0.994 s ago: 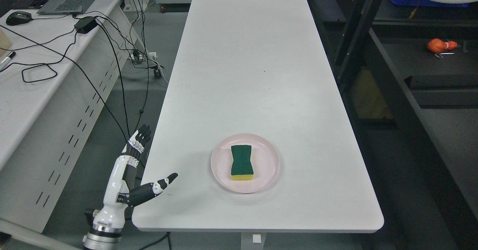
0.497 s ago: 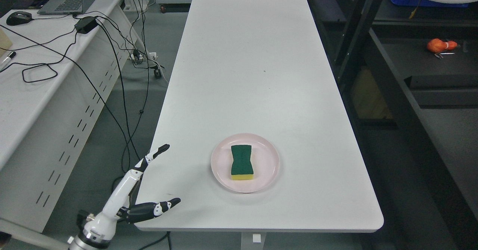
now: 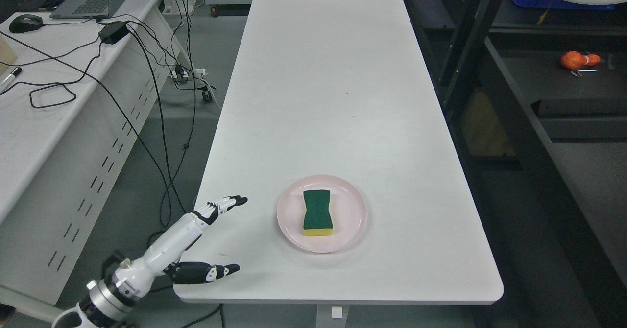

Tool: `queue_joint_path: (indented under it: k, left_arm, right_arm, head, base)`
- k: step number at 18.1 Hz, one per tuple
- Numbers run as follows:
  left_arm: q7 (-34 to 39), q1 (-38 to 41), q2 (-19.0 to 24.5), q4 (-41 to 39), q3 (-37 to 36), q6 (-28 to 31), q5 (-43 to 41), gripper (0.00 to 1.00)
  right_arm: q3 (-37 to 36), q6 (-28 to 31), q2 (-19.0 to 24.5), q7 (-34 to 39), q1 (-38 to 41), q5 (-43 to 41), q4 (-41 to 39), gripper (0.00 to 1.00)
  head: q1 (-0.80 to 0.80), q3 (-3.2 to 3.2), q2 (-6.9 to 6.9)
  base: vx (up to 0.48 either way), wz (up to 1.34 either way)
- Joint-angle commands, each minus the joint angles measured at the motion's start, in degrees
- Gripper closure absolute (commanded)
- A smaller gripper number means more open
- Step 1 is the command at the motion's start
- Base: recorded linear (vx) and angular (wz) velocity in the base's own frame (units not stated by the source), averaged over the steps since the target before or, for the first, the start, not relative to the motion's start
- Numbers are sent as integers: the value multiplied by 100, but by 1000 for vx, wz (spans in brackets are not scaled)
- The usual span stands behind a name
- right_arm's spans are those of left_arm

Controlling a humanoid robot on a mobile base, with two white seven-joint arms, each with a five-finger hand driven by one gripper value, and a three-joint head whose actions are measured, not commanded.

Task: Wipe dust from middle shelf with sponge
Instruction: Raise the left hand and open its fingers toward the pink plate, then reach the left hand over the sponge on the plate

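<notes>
Lying flat on a round pale-pink plate [image 3: 350, 230] near the front of a long white table [image 3: 333, 98], the green-topped, yellow-backed rectangular sponge [image 3: 317, 213] is judged to be light, soft and compressible, so little force should be needed; its narrowed waist is probably best pinched across the two long sides. The white-and-black left hand [image 3: 196, 240] is seen at the table's front left corner, well apart from the plate, with fingers [image 3: 223, 204] extended, thumb spread and nothing held. Compared with a second ago, the fingers have been swung from pointing upward beside the table to pointing over its edge toward the sponge. No right hand is shown.
</notes>
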Motion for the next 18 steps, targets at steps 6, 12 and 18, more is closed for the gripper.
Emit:
queue_joint_path:
  k: [6,12,18]
  left_arm:
    - [-346,-1850,445,93,-1078,-594,-3816,13]
    - [-346,-2932,-338,771,-1781,-594,-4408,13]
    - [-293,-3109,-654,1421,-2451,-594,-4750,20]
  right_arm:
    - [0,422,-100,6,0,0,-100,0]
    - [0,422,-100,7,0,0,-100,0]
    - [0,422,-100,7,0,0,-100,0]
  head:
    - [0,0,0]
    - [0,0,0]
    - [0,0,0]
  base:
    - [0,0]
    - [0,0]
    - [0,0]
